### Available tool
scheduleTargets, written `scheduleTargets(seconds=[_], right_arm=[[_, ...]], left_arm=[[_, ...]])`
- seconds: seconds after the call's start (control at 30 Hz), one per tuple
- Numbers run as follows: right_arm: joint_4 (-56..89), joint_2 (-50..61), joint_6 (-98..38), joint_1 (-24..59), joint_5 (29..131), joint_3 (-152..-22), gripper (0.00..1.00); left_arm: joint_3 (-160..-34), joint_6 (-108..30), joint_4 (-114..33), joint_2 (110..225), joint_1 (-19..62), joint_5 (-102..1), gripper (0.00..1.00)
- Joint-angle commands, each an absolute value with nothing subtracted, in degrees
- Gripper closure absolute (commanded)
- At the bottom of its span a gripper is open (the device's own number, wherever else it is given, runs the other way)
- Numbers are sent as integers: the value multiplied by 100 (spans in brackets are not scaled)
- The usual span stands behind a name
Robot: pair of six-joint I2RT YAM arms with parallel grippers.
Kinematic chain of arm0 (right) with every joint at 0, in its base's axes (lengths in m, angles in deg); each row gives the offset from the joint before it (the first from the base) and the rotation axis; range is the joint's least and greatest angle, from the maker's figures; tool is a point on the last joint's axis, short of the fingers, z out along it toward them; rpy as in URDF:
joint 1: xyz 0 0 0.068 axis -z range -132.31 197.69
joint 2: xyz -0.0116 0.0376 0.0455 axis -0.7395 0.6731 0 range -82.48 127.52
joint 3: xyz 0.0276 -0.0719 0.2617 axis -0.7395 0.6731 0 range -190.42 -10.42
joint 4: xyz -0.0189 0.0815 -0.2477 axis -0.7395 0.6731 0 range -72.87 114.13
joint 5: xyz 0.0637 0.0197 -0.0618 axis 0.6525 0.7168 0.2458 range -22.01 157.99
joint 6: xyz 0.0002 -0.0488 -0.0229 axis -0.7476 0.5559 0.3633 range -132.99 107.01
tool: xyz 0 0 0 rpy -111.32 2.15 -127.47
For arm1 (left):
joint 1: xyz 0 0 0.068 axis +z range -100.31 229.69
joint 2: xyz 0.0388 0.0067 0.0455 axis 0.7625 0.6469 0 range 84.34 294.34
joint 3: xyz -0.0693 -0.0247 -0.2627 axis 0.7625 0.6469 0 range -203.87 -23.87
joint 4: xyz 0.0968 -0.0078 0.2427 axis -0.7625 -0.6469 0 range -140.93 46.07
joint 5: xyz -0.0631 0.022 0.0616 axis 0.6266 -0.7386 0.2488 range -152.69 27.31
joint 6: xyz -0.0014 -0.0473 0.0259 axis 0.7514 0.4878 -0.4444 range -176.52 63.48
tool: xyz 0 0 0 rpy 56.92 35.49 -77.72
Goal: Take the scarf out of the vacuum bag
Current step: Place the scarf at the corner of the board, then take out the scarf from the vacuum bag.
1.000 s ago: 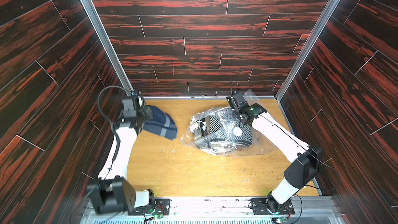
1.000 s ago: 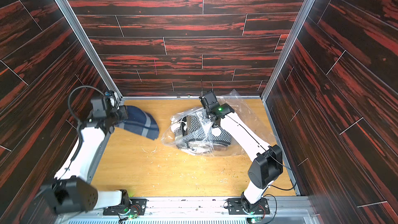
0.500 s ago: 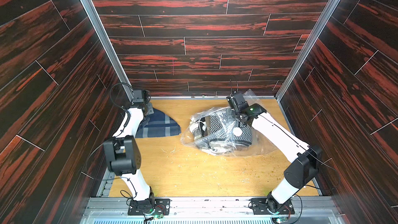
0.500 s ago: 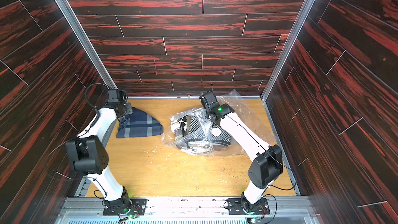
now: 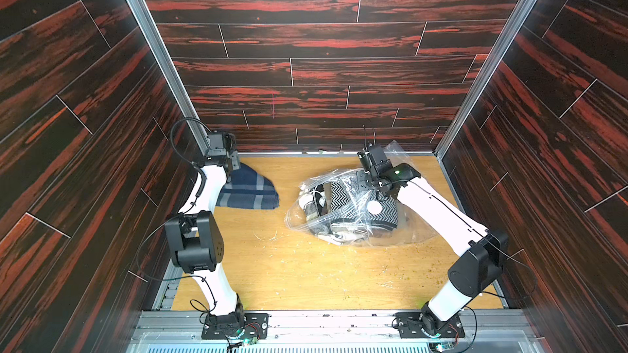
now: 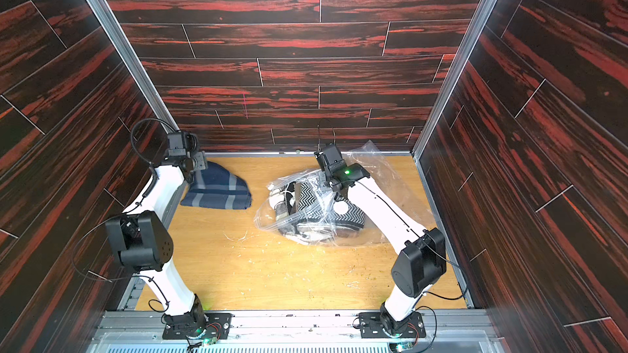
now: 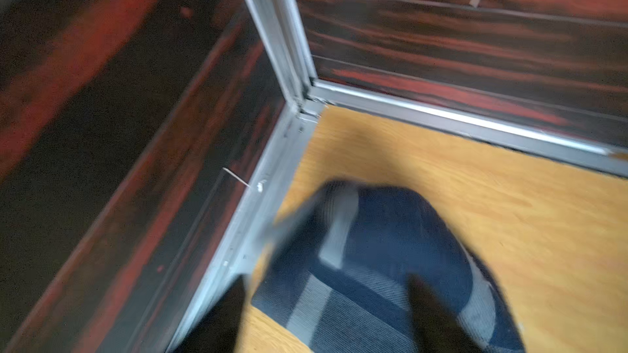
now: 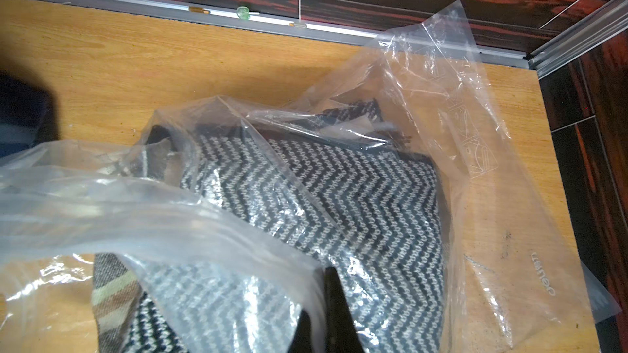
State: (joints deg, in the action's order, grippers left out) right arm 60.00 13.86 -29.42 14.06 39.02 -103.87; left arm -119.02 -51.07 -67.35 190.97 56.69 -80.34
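In the left wrist view the left gripper has its dark fingers spread wide and clasping nothing. They straddle the navy plaid scarf, which lies loose on the table. This reads as a drop-off, with the scarf parked by the corner rail, clear of the bag. The view is blurred, so whether the fingers touch the cloth cannot be told.

The right gripper is clenched, and its tips appear to pinch a fold of the vacuum bag, probably to hold the bag in place while cloth comes out of its mouth.

In both top views the scarf sits in the upper left of the table. It is folded into a rounded wedge, dark blue with pale grey bands. The bag lies centre right, well apart from it, clear and crinkled. Its white valve disc faces up over a black-and-white chevron knit inside.
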Motion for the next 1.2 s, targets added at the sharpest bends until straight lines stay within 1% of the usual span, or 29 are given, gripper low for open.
scheduleTargets(seconds=[0.0, 0.13, 0.23, 0.33, 0.43, 0.53, 0.63, 0.7, 0.83, 1.17], right_arm=[[5899, 1266, -2776, 1440, 4041, -10280, 100], [5683, 1153, -2577, 1365, 4289, -10172, 100], [5524, 1105, -2429, 1240, 4396, -10105, 100], [5492, 1112, -2422, 1163, 4366, -10129, 100], [5483, 1096, -2424, 1116, 4425, -10118, 100], [5473, 1066, -2359, 1048, 4468, -10097, 100], [5359, 958, -2285, 1012, 4762, -9961, 100], [5280, 881, -2287, 1012, 4979, -9865, 100], [5087, 732, -2274, 986, 5427, -9670, 100], [4992, 501, -2267, 731, 6535, -9410, 100]], left_arm=[[-11920, -4970, -6775, 19006, 5703, -8424, 0], [-11561, -4853, -6565, 18681, 5699, -8316, 0], [-11488, -4738, -6718, 18543, 5707, -8166, 0], [-11434, -4474, -7011, 18350, 5703, -7861, 0], [-11162, -4064, -7232, 18006, 5707, -7232, 0], [-10375, -3388, -6939, 17442, 5697, -6586, 0], [-9390, -2715, -6240, 16837, 5640, -6065, 0], [-8865, -2513, -5838, 16552, 5500, -5645, 0], [-8318, -2487, -5707, 16174, 5129, -5440, 0], [-7051, -1799, -4715, 15268, 4318, -4672, 2]])
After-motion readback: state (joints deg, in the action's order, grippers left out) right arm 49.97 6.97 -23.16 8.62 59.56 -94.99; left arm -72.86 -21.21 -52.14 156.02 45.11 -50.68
